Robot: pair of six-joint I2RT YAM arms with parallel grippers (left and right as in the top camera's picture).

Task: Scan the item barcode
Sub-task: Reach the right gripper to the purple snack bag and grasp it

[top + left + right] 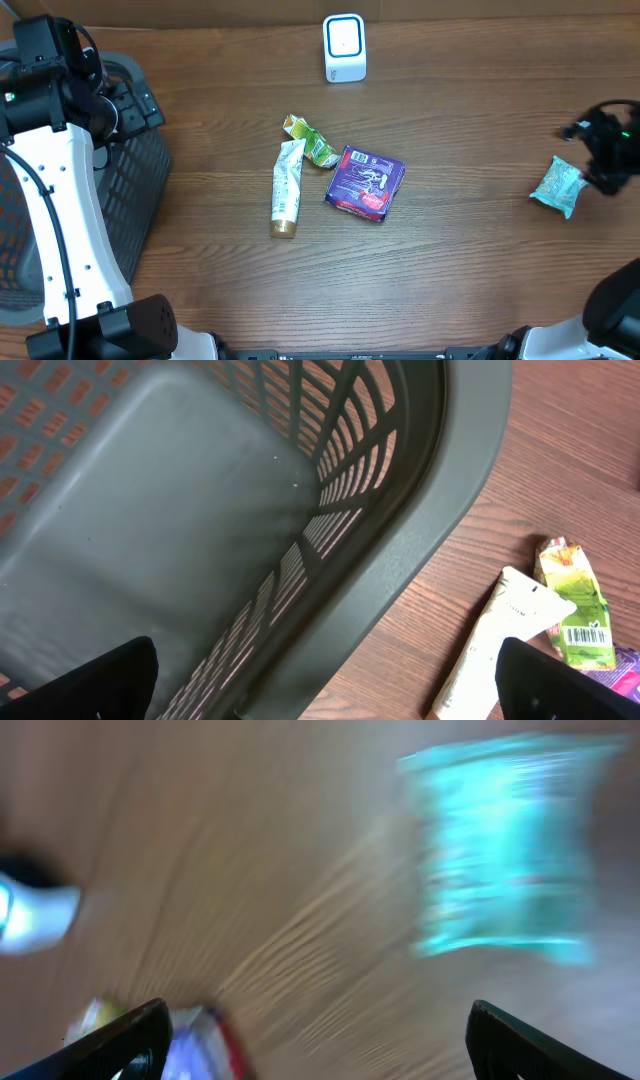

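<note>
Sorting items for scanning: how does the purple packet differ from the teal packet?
The purple packet is squarish and bigger; the teal packet is smaller and narrower. The purple packet lies centrally, near the white tube; the teal packet lies alone at the far right. Both lie flat on the table.

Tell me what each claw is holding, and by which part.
Nothing is held. Left claw open over the basket; right claw open, with the teal packet lying clear of it.

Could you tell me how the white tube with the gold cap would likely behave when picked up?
The tube looks soft-walled with a flat crimped end, so it would probably dent under squeezing jaws. Its round cap end might let it roll a little if pushed sideways.
</note>
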